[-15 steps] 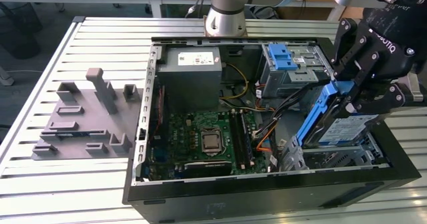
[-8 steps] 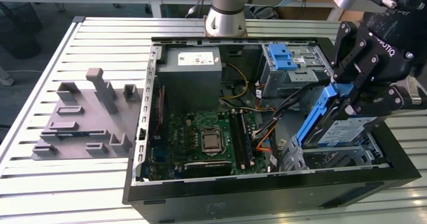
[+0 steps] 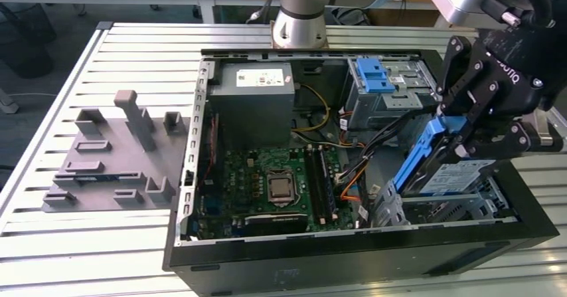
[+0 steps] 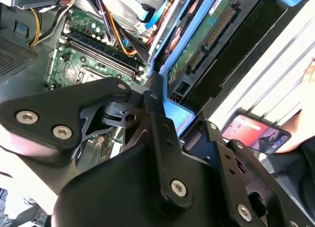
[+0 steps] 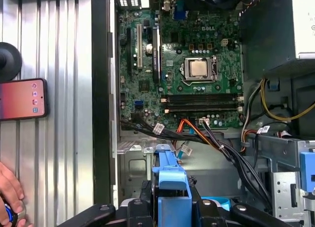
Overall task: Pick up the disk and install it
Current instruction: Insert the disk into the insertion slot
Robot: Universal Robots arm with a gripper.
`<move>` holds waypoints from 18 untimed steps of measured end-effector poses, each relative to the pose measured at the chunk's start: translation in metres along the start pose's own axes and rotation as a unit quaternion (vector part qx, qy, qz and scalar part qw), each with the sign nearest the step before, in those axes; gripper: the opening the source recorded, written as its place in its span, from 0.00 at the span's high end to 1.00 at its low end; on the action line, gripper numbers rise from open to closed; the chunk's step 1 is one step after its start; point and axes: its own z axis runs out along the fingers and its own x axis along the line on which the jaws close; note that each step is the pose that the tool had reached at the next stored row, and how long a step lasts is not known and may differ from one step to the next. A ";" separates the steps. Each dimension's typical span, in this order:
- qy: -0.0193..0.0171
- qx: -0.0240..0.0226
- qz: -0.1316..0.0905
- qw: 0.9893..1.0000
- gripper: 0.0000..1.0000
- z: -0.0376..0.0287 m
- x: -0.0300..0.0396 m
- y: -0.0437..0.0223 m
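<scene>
In the exterior view, the gripper (image 3: 474, 134) sits at the right of the frame, above the front corner of the open computer case (image 3: 354, 257). Its fingers are pressed against the blue frame of the disk (image 3: 447, 167), pinching it by the upper end. The disk hangs directly below the gripper and slightly toward the exterior view's left, partly inside the case. Its long axis runs steeply, from the gripper at upper right down toward the lower left of that frame, so the disk is tilted rather than lying flat. The labelled face (image 3: 456, 176) looks toward the camera.

The lower end of the disk sits at the metal drive cage (image 3: 452, 210) in the lower right of the case. Whether that end already touches the cage, I cannot tell.

In the first wrist view the blue frame (image 5: 170, 180) shows at the bottom centre, clamped between the black fingers (image 5: 147, 192), with the green motherboard (image 5: 192, 74) well beyond it in the upper middle. A bundle of cables (image 5: 216, 143) crosses the space between the frame and the board.

In the second wrist view the disk (image 4: 206, 40) runs up toward the upper right of the frame, its connector edge visible.

A phone (image 5: 22, 99) lies on the slatted table (image 5: 69, 64) outside the case, with a person's hand (image 5: 10, 192) near it.
</scene>
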 end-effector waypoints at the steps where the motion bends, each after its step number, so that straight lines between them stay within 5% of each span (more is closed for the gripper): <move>1: 0.000 0.000 0.000 1.000 0.64 0.0011 0.0000 -0.0003; 11: 0.000 -0.001 0.001 1.000 0.64 0.0140 0.0001 -0.0033; 18: 0.000 -0.001 0.001 1.000 0.64 0.0148 0.0001 -0.0037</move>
